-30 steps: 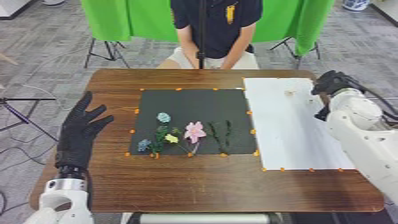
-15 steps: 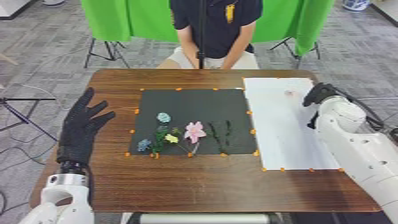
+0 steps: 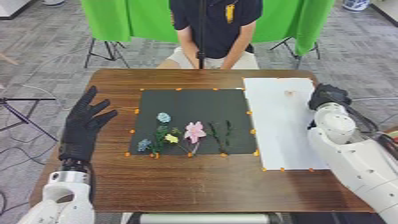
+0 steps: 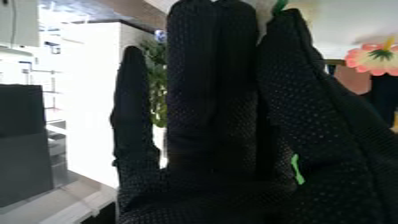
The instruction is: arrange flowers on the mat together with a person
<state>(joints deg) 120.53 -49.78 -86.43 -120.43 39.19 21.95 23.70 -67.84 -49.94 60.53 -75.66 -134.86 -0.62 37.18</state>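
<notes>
The left hand (image 3: 82,125) is open over the table's left side, left of the black mat (image 3: 187,102). The right hand (image 3: 327,96) is at the right edge of the white sheet (image 3: 271,120). In the right wrist view, the right hand (image 4: 218,100) has its thumb against its fingers, with a green stem (image 4: 297,169) between them. A pale pink flower (image 4: 373,59) is beside the thumb; leafy greenery (image 4: 157,80) shows behind the fingers. On the mat are a pink flower (image 3: 195,131), a yellow flower (image 3: 171,138), blue flowers (image 3: 163,117) and green sprigs (image 3: 227,134).
A small pale flower (image 3: 290,93) lies on the white sheet's far part. Orange markers (image 3: 252,131) line the mat and sheet edges. A person (image 3: 218,30) sits across the brown table (image 3: 160,182), hands in the lap.
The right hand has shifted along the white sheet's right edge, and its forearm has turned. The left hand has moved up slightly. The flowers on the mat have kept their places.
</notes>
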